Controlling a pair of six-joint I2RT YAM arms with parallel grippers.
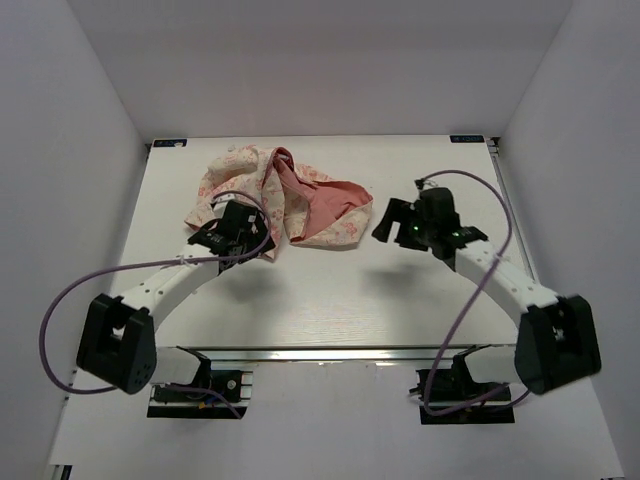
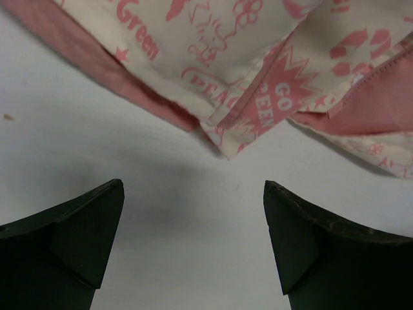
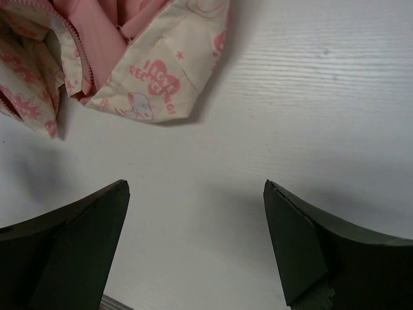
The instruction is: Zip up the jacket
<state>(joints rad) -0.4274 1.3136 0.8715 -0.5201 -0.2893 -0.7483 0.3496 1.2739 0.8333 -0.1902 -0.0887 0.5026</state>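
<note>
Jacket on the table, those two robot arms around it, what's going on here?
Two robot arms are set to zip up a small cream-and-pink jacket, which lies crumpled and open on the white table, its pink lining showing. Neither arm holds it yet. The left gripper is open just short of the jacket's near edge; the right gripper, also open, is over bare table beside its right side.

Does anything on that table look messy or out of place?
Only the jacket: it lies crumpled and unzipped toward the far side of the table, with its pink lining showing. Nothing looks torn or spilled.
</note>
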